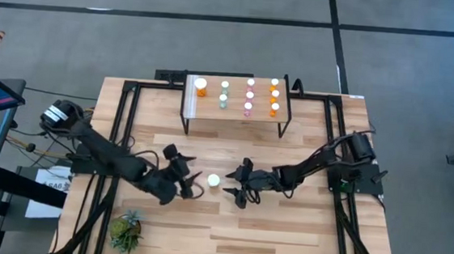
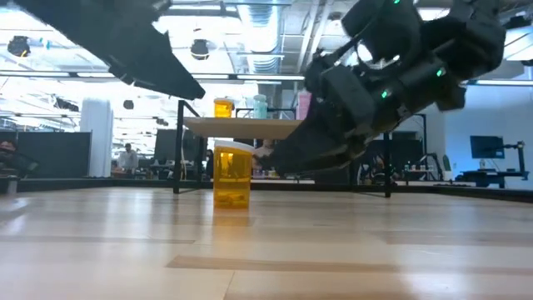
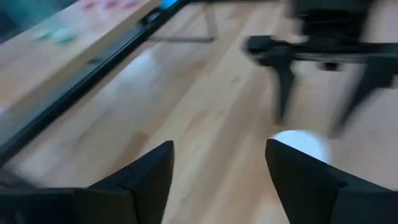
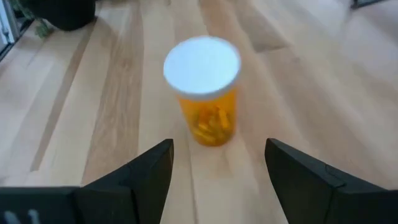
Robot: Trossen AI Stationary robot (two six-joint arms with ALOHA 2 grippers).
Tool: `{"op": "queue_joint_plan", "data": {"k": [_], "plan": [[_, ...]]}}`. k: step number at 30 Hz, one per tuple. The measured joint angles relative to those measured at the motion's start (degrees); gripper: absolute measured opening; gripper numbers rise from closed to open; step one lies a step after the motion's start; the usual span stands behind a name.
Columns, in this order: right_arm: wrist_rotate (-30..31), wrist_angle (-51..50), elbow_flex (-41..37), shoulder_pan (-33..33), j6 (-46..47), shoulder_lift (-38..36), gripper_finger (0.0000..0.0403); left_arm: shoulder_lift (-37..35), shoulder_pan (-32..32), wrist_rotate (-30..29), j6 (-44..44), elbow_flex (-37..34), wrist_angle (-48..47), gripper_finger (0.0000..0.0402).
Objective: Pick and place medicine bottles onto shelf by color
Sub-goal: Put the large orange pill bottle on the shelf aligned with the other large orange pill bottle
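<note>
Shelf [image 1: 234,118]: upper centre of the high view; bottles already stand in colour rows: one wide orange, teal, pink, small orange.
Remaining: one wide orange bottle [image 1: 214,180] stands upright on the table, centre frame, between the grippers, unheld.
Right gripper [image 1: 239,194]: jaws spread, empty, bottle just ahead.
Left gripper [image 1: 189,187]: jaws spread, empty, beside the bottle.
View difference: only the right wrist view shows pills inside [image 4: 212,126]; only the high view shows all the shelf rows.

No legible text, labels or nos. anywhere
</note>
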Motion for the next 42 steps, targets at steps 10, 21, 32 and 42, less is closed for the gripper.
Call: {"op": "queue_joint_plan", "data": {"k": [10, 21, 32, 42], "plan": [[9.31, -2.05, -7.62, 2.29, -0.69, -11.62, 0.0276, -0.22, -1.49, 9.08, 14.07, -9.59, 31.39, 0.0037], [13.57, -0.96, -11.83, 3.08, 0.66, -14.98, 0.0276, 1.1, 3.39, 19.65, 18.97, -14.1, 46.01, 0.0001], [13.64, 1.13, -11.81, 3.23, -0.66, -14.98, 0.0276, 15.27, 4.78, 22.66, 23.72, -14.07, 65.87, 0.0], [13.6, 0.95, -11.81, 3.23, -0.7, -14.96, 0.0276, 19.73, 7.34, 28.96, 21.15, -11.48, 65.4, 0.0]]}}
